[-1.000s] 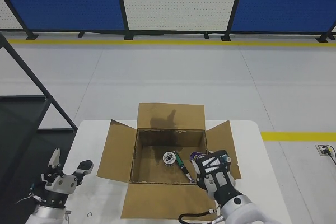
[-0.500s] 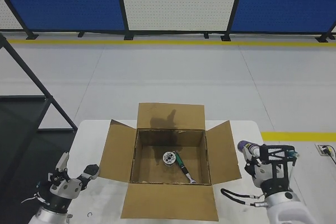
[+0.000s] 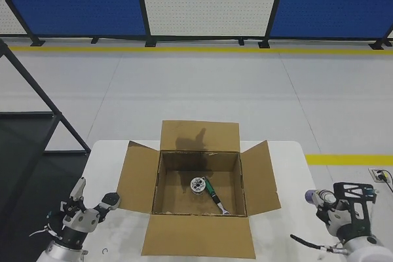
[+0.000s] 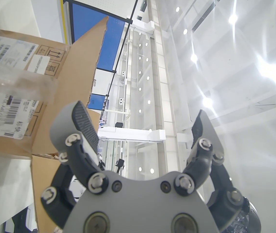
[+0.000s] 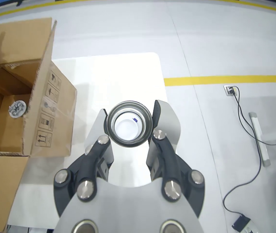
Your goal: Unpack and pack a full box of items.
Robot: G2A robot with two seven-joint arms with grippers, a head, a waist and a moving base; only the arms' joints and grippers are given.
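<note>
Nearest you, R jaws clamp a metal cup [image 5: 111, 124] over the counter [image 5: 118, 78] R of the box [image 3: 200, 135], L jaws wide open by its L flap, round part [image 3: 198, 185] & wrench [image 3: 216, 195] inside.

Left wrist view first: the box [image 4: 62, 73] wall carries white shipping labels [image 4: 2, 48] striped with barcodes, the print too fine to make out. Just beside them are stamped handling signs [image 4: 52, 60] — 2 upward arrows in a frame, with a crossed-out symbol next to it. Over to the right wrist view: a column of handling pictograms [image 5: 46, 107] runs down the box's outer side, ending in 2 upward arrows [image 5: 41, 138]. A tiny blue mark [image 5: 134, 120] sits inside the metal cup [image 5: 129, 143] — unreadable.
</note>
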